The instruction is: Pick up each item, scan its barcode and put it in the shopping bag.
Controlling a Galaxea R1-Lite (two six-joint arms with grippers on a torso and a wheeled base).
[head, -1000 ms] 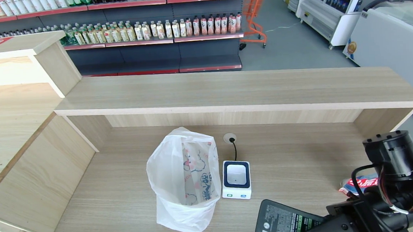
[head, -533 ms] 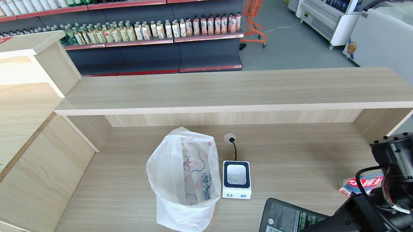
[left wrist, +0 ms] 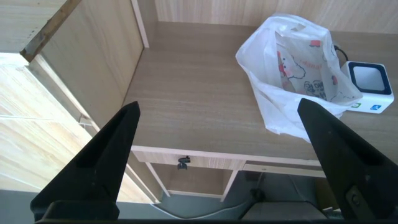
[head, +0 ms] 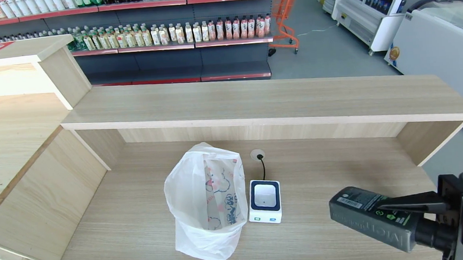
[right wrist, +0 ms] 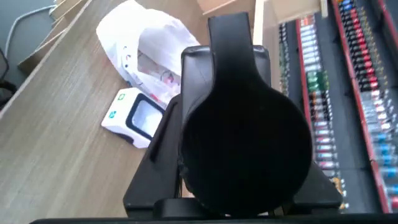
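My right gripper (head: 385,217) is shut on a dark grey pack (head: 365,212) with green print. It holds the pack lying level above the right front of the counter. The white barcode label (head: 349,202) sits at the pack's far end, which faces the scanner. The white scanner (head: 264,200) with its dark-framed window stands mid-counter, well apart from the pack. The white shopping bag (head: 205,200) stands open beside it with its own print showing inside. In the right wrist view the pack (right wrist: 242,143) covers the centre. My left gripper (left wrist: 217,106) hangs open above the counter's front edge, with the bag (left wrist: 292,68) beyond it.
A raised wooden ledge (head: 270,99) runs along the back of the counter (head: 132,224), with side walls at left and right. The scanner's cable (head: 262,166) goes to a hole behind it. Bare counter lies left of the bag and between scanner and pack.
My right arm has swung the pack up and to the right and turned it, so the barcode end now faces the scanner. The red-and-blue packet on the counter is now hidden.
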